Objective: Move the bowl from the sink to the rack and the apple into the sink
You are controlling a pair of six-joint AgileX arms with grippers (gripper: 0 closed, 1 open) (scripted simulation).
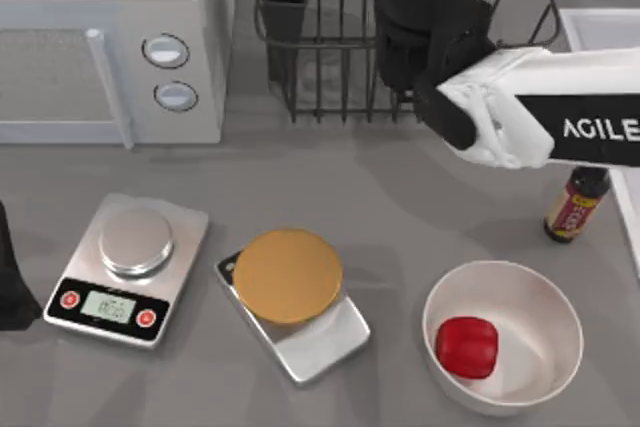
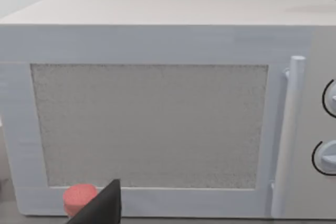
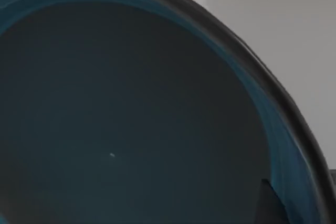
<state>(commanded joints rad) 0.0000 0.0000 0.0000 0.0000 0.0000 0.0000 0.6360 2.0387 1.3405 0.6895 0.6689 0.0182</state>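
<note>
**Right arm over rack with bowl; apple in white bowl**

Right arm (image 1: pixel 520 117) reaches in from the right side to the far middle of the tabletop (image 1: pixel 400 197), its dark wrist over the black wire dish rack (image 1: pixel 330 57). Right gripper itself is hidden under the wrist, so can't tell if fingers are spread or pinching. Right wrist view has the teal-blue bowl (image 3: pixel 131 114) very close to the camera, dark inside, blue band near its rim, so the bowl is right at the gripper, at the rack. Sink (image 1: pixel 600 32): white edge at far right. Apple (image 1: pixel 467 347) sits inside the larger white bowl (image 1: pixel 540 297), near right. Dark bottle (image 1: pixel 577 205) stands just far of that bowl. Two kitchen scales: silver one (image 1: pixel 128 269) near left, one with an orange disc (image 1: pixel 290 297) centre. Microwave (image 1: pixel 110 42) far left. Left arm (image 1: pixel 12 277) is parked at the left edge, its wrist camera facing the microwave door; fingers' state can't tell.
</note>
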